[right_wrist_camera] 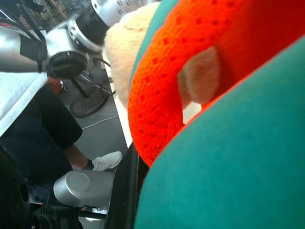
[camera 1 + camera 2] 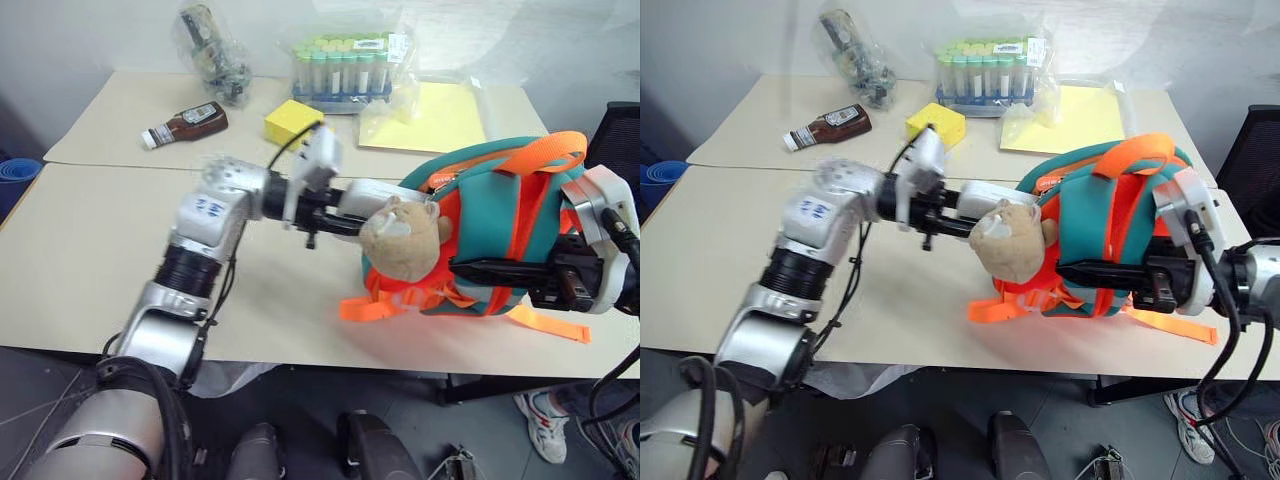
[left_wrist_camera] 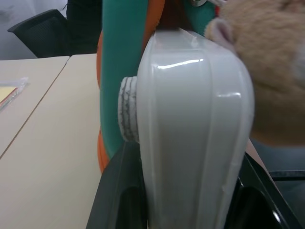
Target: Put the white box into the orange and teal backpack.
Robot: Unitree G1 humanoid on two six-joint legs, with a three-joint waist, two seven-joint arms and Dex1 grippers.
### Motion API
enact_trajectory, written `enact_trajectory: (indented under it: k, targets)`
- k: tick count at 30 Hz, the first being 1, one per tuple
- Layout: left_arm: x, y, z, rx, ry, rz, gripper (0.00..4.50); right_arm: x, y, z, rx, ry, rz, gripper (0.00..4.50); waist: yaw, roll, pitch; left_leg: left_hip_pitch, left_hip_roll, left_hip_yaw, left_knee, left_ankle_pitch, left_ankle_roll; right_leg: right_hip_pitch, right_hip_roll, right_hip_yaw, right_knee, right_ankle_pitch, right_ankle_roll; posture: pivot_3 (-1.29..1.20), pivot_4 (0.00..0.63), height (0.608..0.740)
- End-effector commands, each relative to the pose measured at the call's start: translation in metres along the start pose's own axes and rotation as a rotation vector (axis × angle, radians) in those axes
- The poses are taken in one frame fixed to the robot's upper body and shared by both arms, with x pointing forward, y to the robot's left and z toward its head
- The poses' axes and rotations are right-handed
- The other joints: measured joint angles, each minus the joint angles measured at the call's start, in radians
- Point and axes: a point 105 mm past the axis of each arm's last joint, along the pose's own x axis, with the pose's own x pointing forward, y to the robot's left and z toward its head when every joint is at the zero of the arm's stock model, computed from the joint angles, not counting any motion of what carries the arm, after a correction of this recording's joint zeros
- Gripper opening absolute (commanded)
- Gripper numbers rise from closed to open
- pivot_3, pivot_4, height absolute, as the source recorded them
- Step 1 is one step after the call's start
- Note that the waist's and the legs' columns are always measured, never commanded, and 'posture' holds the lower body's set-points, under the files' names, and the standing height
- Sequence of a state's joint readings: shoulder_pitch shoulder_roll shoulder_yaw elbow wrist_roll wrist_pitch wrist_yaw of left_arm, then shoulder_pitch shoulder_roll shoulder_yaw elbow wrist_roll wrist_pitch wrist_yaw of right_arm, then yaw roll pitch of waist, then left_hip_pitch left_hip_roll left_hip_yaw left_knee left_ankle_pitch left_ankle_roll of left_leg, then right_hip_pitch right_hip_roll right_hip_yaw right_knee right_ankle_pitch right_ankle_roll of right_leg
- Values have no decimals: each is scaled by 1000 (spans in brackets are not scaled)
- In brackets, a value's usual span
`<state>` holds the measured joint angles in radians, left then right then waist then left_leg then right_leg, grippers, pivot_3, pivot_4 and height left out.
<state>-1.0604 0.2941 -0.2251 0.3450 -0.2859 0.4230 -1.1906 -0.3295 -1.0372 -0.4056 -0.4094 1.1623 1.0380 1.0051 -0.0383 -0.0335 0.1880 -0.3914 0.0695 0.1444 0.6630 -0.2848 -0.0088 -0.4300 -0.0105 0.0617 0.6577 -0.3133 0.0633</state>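
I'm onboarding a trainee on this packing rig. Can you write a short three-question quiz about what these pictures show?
1. True or false: the white box is already fully inside the orange and teal backpack.
2. Which pincer holds the white box: A) left pincer B) right pincer?
3. What lies on the table beside the yellow block, to its left?

Key: 1 false, it is at the backpack, held. 2 A. 3 the brown sauce bottle.
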Motion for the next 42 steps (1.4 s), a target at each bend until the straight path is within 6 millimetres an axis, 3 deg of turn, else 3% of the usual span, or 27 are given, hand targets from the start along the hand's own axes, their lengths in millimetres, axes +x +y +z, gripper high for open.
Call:
enact_trajectory:
  k: [1,3,6,10,13,17,21,24,29,33,37,40,42]
  targets:
    - [32,2,11,85,29,6,1246,5,7,9,-62,-30,20,45,3,0,0,0,0,0,0,0,0,0,0,0,0,0,0,0,150,740]
    - [44,3,8,82,48,13,1246,7,8,8,-63,-34,19,45,2,0,0,0,-1,0,0,0,0,0,0,1,0,0,0,0,150,740]
    - [44,5,5,77,58,17,2217,9,8,6,-61,-41,12,0,-1,0,0,0,0,0,0,0,0,0,1,1,0,0,0,0,150,740]
    - [4,14,10,63,47,77,3441,9,10,1,-48,-52,-4,0,-12,0,0,1,1,0,-1,0,0,0,1,1,1,0,0,0,150,740]
    - [-33,5,19,38,-5,36,4308,10,11,-3,-39,-61,-18,0,-24,0,0,1,2,0,-1,1,-1,-1,2,1,3,0,0,0,150,740]
    - [-79,-16,30,-15,-47,-51,4308,10,11,-7,-30,-68,-31,0,-20,0,0,2,3,0,-1,2,-3,0,2,-1,4,0,-1,0,150,740]
    - [-100,-26,53,-61,-119,-78,4308,10,11,-9,-25,-75,-36,0,-17,0,0,2,2,0,0,2,-3,1,1,-1,4,0,-1,0,150,740]
    - [-90,-31,66,-65,-159,-96,4308,12,10,-10,-25,-77,-33,0,-8,0,0,1,0,-2,2,2,-1,2,0,-2,3,0,0,0,150,740]
    - [-58,-43,46,-13,-56,-121,4308,14,10,-7,-29,-86,-23,0,-7,0,0,1,-1,-2,1,1,0,2,-1,-1,3,-1,1,0,150,740]
    - [-32,-35,29,27,8,-51,4308,15,12,-5,-31,-96,-13,0,-11,0,0,2,0,-1,1,2,-1,2,0,0,4,0,1,0,150,740]
    - [-20,-39,27,12,-25,-73,4308,16,13,-7,-27,-105,-16,0,-15,0,0,2,0,-1,1,2,-1,2,0,1,4,0,1,0,150,740]
    - [-19,-33,27,-6,-48,-50,3718,15,13,-10,-21,-104,-28,0,-14,0,0,2,-1,-2,0,2,-1,2,0,0,4,-1,1,0,150,740]
    - [-20,-29,27,-11,-50,-28,3094,15,12,-10,-21,-106,-34,0,-13,0,0,2,-1,-2,1,2,-1,2,0,1,4,0,1,0,150,740]
